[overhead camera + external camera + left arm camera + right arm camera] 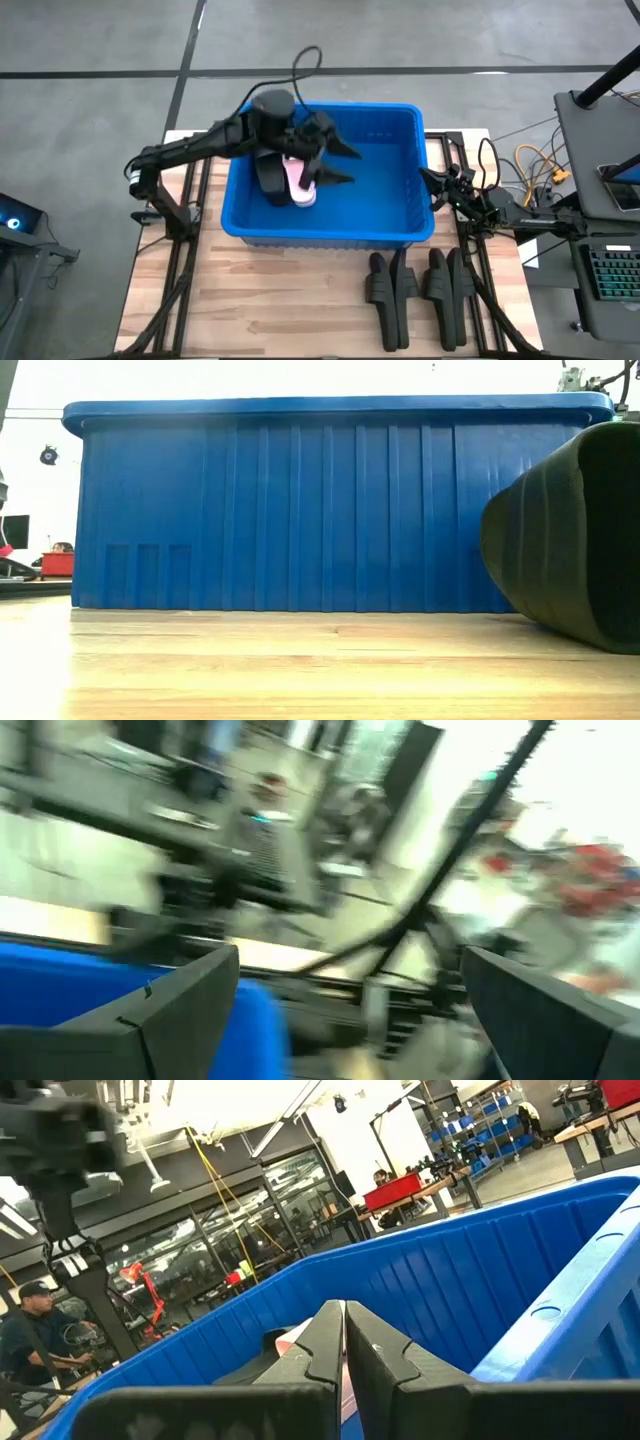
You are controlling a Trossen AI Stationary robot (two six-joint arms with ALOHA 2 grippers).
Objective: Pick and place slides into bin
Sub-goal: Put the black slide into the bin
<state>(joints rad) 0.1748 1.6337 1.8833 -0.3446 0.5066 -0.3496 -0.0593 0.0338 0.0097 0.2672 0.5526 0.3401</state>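
The bin (380, 215) sits at the far middle of the worktop (280, 300), its long front wall filling the low view. Inside it, toward its left end, lie a pale pink slide (300, 180) and a black slide (270, 180), side by side and touching. The left gripper (340, 162) hangs over the bin's interior just beside that pair, its fingers spread wide and holding nothing. The right gripper (432, 183) waits at the bin's right rim, its fingers pressed together and empty.

Four more black slides (420, 290) lie on the worktop near its front edge, right of centre, in two close pairs in front of the bin's right half. One of them looms large at the right of the low view, strap opening facing the camera.

These look like foamy rubber, so probably light, springy and dull-surfaced rather than slippery; nothing fragile. The wide strap arches clear of the sole and seems the best hold: one finger under it, one over. Pinching the sole by its side edges would likely also work, though the foam may squash and twist in the grip.
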